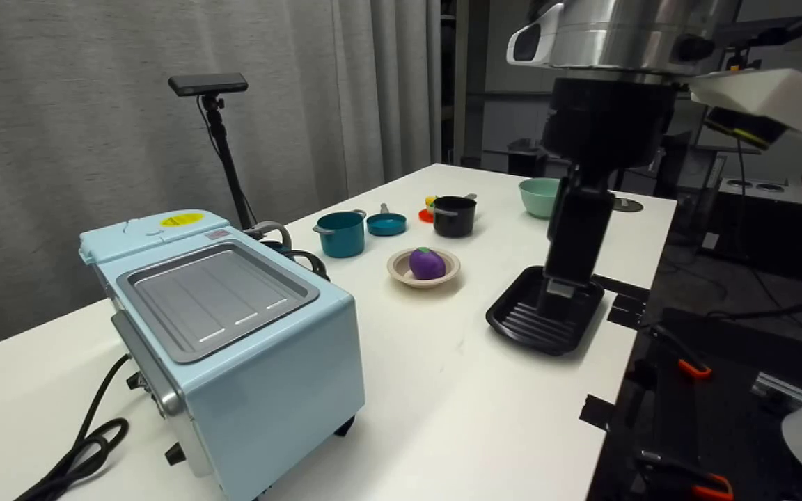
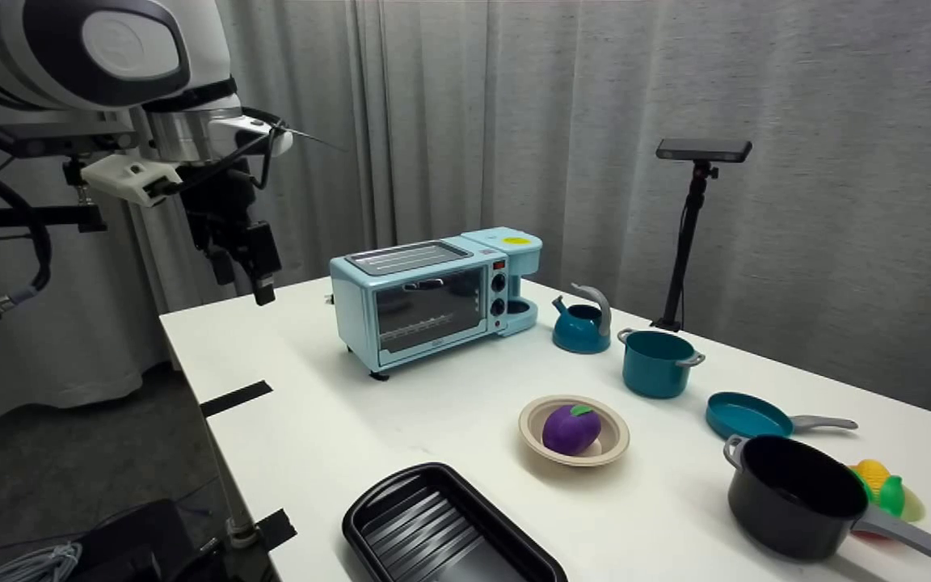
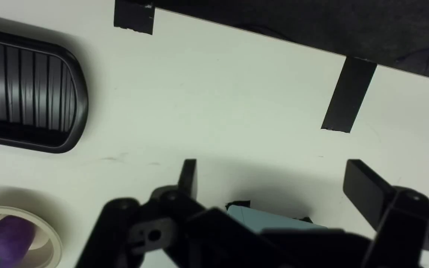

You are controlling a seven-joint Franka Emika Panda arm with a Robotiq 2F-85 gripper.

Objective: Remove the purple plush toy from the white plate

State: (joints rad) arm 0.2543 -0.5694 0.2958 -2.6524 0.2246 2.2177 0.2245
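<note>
Toy [image 2: 571,431]: seated inside plate [image 2: 612,438]; plate on tabletop [image 2: 312,453]
Hand [image 3: 270,175]: released, fingers [image 3: 365,190] spread wide, raised above tabletop, well apart from plate
In exterior view: oven [image 2: 433,311] far left of plate, tray [image 2: 437,529] near left, kettle [image 2: 580,333] on far side, teal pot [image 2: 653,373] far right, black pot [image 2: 793,505] near right
In wrist view: plate and tray partly cut off at left edge, oven corner showing between fingers

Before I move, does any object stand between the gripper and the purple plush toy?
Nothing visible does: the wrist view shows only tabletop and the white plate's rim between gripper and toy, with the blue oven beside that line.
</note>
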